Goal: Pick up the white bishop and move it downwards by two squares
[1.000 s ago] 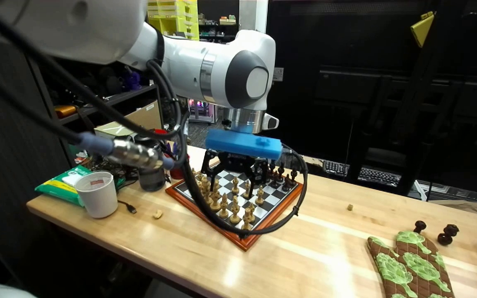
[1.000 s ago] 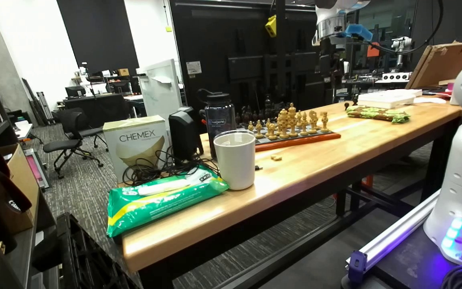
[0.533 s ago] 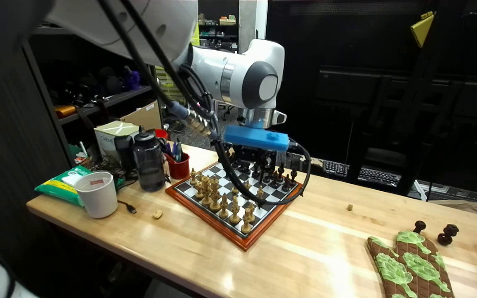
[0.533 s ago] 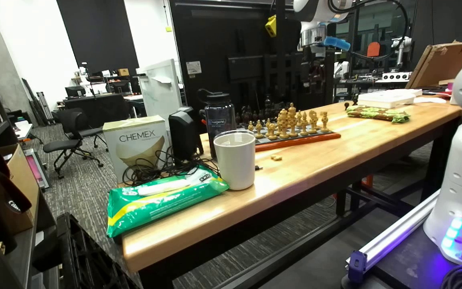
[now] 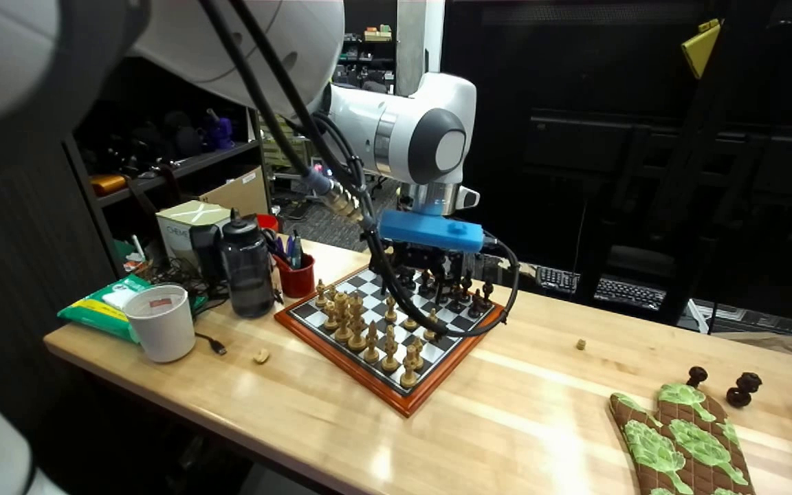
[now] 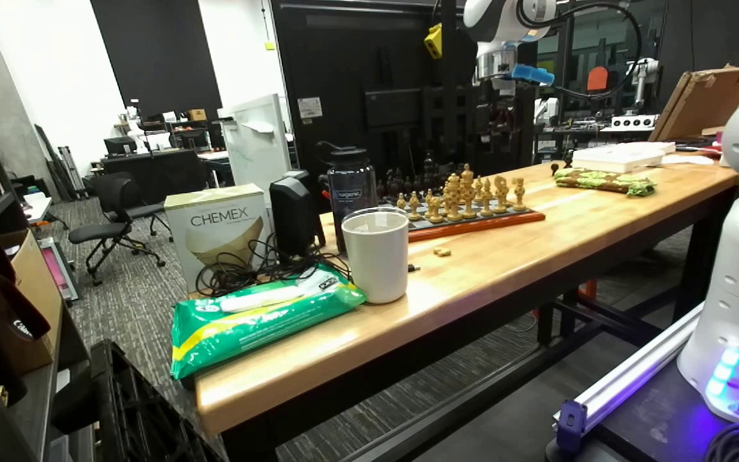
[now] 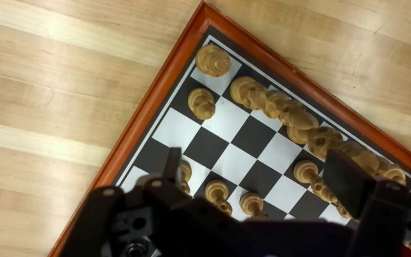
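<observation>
A chessboard with a reddish-brown rim (image 7: pixel 148 110) and pale and dark squares (image 7: pixel 205 147) lies on the table. Pale pieces stand along its near side. One with a smooth pointed top (image 7: pixel 302 119) looks like the white bishop, also in an exterior view (image 5: pixel 372 347); I cannot be certain. Several pale pieces (image 7: pixel 217 192) stand farther in. My gripper (image 7: pixel 257 169) is wide open above the board, its fingers (image 7: pixel 172 166) apart, with nothing held. In an exterior view the gripper (image 5: pixel 412 285) hangs over the middle to far part, partly behind its cable. Some dark pieces are hidden behind it.
A white mug (image 5: pixel 162 330), a dark water bottle (image 5: pixel 248 275) and a red pen cup (image 5: pixel 298 276) stand beside the board. An oven mitt (image 5: pixel 685 440) and fallen dark pieces (image 5: pixel 740 392) lie farther along the table. A small pale piece (image 5: pixel 262 355) lies near the edge.
The arm and open gripper have moved over the board toward the dark pieces' side, rightward in an exterior view. The pieces have not visibly moved.
</observation>
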